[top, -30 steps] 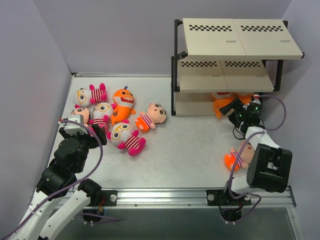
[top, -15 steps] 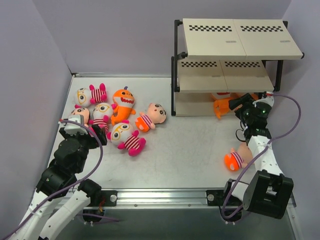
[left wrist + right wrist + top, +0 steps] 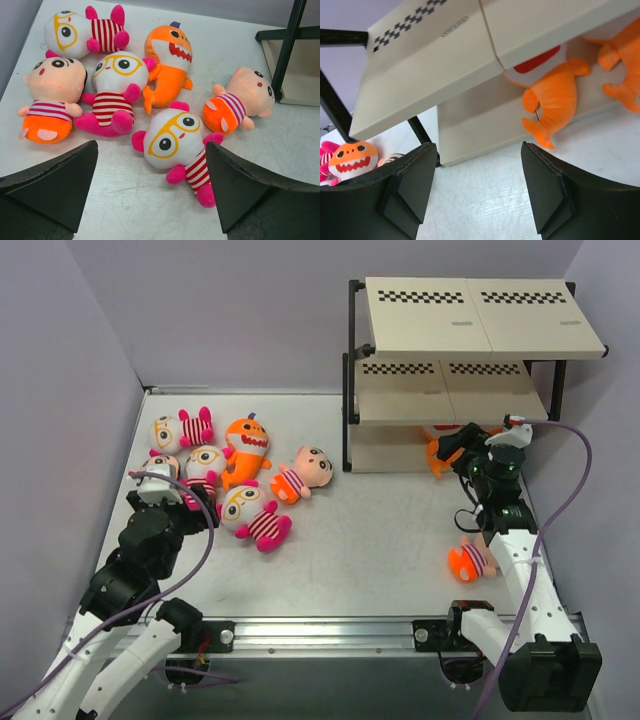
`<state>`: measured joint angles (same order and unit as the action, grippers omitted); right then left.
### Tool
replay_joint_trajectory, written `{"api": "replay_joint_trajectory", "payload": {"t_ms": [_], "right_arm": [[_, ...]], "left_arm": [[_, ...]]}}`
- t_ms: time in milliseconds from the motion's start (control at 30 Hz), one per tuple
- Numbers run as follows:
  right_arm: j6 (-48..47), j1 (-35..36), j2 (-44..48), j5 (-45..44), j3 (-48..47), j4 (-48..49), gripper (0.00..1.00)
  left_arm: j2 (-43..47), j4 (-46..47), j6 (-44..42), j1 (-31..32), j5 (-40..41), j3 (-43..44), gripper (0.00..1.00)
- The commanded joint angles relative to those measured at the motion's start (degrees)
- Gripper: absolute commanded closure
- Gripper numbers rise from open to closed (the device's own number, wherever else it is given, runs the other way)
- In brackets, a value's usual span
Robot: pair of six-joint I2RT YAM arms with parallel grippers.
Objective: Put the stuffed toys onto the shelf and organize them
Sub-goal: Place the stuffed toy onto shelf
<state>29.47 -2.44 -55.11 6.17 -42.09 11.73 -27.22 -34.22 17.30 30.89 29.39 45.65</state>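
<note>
While the left pincer (image 3: 151, 146) hangs high over the table (image 3: 380, 530), its jaws stand at their widest with nothing gripped.
- Straight ahead, level with the fingertips: a white-faced toy with yellow glasses (image 3: 175, 145), on its back, pink feet toward the right finger.
- Further ahead, left: a second glasses toy (image 3: 115, 85), touching an orange shark (image 3: 167, 65) on its right.
- Far ahead left: a third glasses toy (image 3: 75, 35).
- Ahead, off the left finger: a peach-headed striped doll (image 3: 52, 95).
- Ahead, off the right finger: another striped doll (image 3: 237, 102), near the black foot of the shelf (image 3: 450, 390).

Right pincer (image 3: 476, 150): jaws fairly wide apart, nothing between them, only bare table.
- Pointed at the shelf's lowest tier; the middle board fills the view above the fingers.
- Ahead and right of the jaws: an orange shark on the bottom board (image 3: 550, 100), red mouth half hidden under the board above, tail hanging toward the table.
- Further right, the same tier: part of a second orange shark (image 3: 620, 70), cut off by the frame edge.
- Behind this pincer, toward its arm's base: a third striped doll (image 3: 470, 560), lying on the table apart from the shelf.
</note>
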Motion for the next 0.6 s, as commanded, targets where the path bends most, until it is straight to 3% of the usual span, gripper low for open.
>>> {"api": "replay_joint_trajectory", "payload": {"t_ms": [0, 200, 567], "right_arm": [[-6.78, 2.09, 2.90, -5.03, -4.67, -2.58, 0.31], [-10.48, 9.80, 8.09, -5.74, -4.23, -3.29, 0.24], [-13.48, 19.22, 14.33, -4.86, -1.95, -3.99, 0.04]], "left_arm": [[-1.95, 1.52, 1.68, -0.83, -1.61, -0.03, 0.03], [-5.12, 2.48, 3.70, -3.03, -2.58, -0.38, 0.03], [-14.34, 6.09, 5.55, -18.92, -11.71, -0.56, 0.03]]}}
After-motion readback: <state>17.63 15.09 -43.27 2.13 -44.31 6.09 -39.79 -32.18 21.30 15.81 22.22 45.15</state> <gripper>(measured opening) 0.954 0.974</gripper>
